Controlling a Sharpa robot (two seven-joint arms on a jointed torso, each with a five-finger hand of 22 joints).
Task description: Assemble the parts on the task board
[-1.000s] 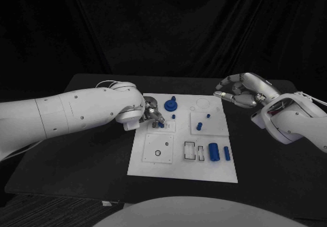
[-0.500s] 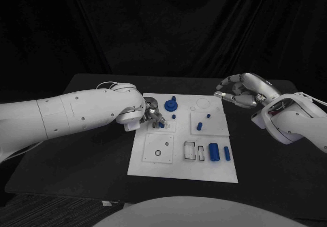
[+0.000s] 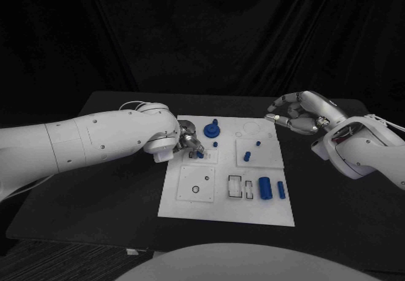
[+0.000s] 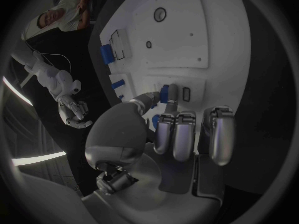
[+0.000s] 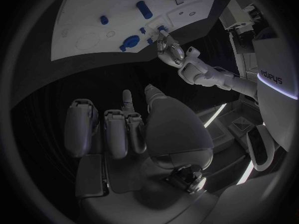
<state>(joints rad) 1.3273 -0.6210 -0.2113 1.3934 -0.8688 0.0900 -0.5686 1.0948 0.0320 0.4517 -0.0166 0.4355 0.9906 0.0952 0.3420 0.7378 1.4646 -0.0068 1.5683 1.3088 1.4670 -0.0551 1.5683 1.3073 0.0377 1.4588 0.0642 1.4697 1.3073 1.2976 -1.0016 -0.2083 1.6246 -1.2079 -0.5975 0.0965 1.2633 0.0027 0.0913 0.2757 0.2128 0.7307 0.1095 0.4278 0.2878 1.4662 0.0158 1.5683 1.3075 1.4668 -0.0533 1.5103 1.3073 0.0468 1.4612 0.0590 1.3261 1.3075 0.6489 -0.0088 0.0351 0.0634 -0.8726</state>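
1. The left hand [image 3: 181,142] is placed over the upper left part of the task board [image 3: 227,213], and a small blue part [image 4: 165,93] is pinched between its thumb and one finger, the other fingers being curled in toward the palm. The part is kept at the small oblong plate [image 3: 202,155] on the board; whether it is already seated in a hole there cannot be told.

2. The right hand [image 3: 297,114] is held in the air beyond the board's far right corner, its fingers curled loosely inward with nothing between them.

3. A tilted part is judged the main risk: if it is pressed down off the vertical, it may jam at the hole's edge or be flicked out of the pinch.

4. The blue knob-shaped part [image 3: 211,129] stands just beside the left hand. It may be knocked over if the hand is swung toward the board's far edge.

5. The board does not appear to be held by anything. A sideways push from the left hand is likely to slide it on the black table [image 3: 101,193], so that the loose blue cylinder [image 3: 266,188] and the slimmer blue piece [image 3: 281,189] beside it are sent rolling.

6. The hole is hidden from the head view by the left hand's own fingers, so misalignment may go unnoticed.
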